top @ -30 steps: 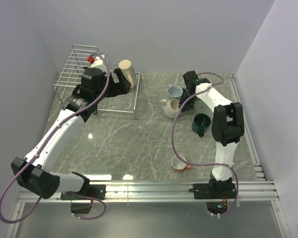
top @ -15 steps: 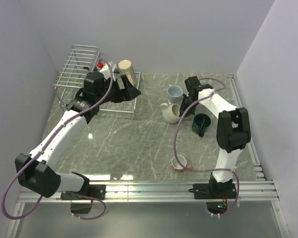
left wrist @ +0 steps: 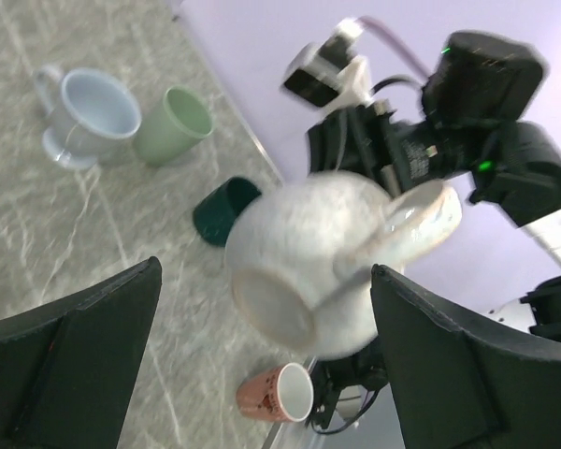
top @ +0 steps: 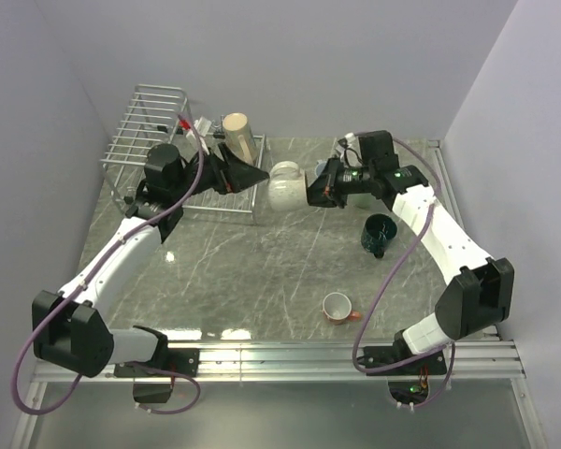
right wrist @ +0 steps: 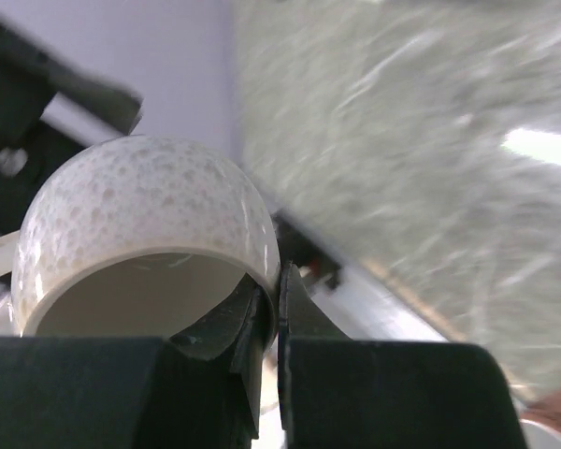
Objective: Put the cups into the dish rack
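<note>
Seen from above, my right gripper (top: pixel 310 190) is clamped on the rim of the cream mug (top: pixel 285 184), holding it on its side above the table (top: pixel 262 271), just right of the rack (top: pixel 154 117). My left gripper (top: pixel 258 176) is spread wide and empty, its tips pointing at the mug's base from just beside it; I cannot tell whether they touch. A beige mug (top: pixel 240 136) stands at the rack's right end, behind my left wrist. The dark mug (top: pixel 379 231) sits under my right forearm, and the orange mug (top: pixel 337 306) is nearer the bases. From my left wrist, the cream mug's base faces the camera between my parted fingers (left wrist: pixel 84 346), its handle turned to the right and the right gripper gripping it from behind. On the table beyond are a pale blue mug (left wrist: pixel 89 112) and a pale green mug (left wrist: pixel 173 124) side by side, with the dark mug and the orange one further along. From my right wrist, my two fingers (right wrist: pixel 304 323) pinch the mug's wall, one inside the mouth and one outside.
</note>
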Controlling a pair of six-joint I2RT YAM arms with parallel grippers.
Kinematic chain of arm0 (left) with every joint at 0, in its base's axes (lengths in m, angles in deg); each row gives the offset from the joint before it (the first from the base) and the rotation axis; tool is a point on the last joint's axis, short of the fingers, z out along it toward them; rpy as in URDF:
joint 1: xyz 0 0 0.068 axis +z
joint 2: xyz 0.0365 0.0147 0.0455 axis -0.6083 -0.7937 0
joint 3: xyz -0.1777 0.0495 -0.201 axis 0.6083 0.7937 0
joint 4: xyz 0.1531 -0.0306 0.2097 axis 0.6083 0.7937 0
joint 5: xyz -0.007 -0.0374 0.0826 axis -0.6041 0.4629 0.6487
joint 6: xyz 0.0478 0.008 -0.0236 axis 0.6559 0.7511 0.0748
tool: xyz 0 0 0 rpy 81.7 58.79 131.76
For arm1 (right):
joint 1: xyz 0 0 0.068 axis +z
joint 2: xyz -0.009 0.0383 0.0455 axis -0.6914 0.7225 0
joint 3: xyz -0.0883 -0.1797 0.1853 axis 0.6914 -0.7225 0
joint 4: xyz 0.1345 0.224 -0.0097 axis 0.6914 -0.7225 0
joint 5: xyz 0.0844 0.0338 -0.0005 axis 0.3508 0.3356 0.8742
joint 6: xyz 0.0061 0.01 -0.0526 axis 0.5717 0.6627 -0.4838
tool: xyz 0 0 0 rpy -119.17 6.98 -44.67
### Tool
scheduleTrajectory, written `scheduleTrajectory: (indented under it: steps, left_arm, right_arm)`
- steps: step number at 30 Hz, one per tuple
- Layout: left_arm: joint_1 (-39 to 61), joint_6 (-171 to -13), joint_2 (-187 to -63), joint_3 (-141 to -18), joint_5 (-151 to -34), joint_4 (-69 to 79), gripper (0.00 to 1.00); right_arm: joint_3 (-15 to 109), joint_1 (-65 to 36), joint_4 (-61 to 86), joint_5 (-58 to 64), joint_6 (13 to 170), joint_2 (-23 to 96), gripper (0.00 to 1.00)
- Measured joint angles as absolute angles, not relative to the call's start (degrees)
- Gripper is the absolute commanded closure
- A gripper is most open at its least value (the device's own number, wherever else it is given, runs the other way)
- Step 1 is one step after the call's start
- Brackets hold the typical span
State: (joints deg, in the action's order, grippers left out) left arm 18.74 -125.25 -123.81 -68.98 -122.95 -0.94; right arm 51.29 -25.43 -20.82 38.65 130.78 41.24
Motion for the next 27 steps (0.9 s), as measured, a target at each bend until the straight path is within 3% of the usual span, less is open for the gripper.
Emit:
scheduleTrajectory:
  steps: [12,22,27]
  left_arm:
    - [18.6,-126.0,-117.5,-71.3,-124.2,-4.0,0.01]
    - [16.0,-120.3,-115.4,-71.5,-122.4,2.4,0.01]
    - [14.7,-118.7,-115.7,-72.5,-121.5,3.8,0.08]
  right_arm:
    - [43.9,-22.8,-10.4,48.4,145.8,40.8,1.00]
    - [50.5,-16.8,-11.5,49.8,146.4,44.0,1.00]
    - [50.5,-13.6,-11.0,50.6,147.3,44.8,1.00]
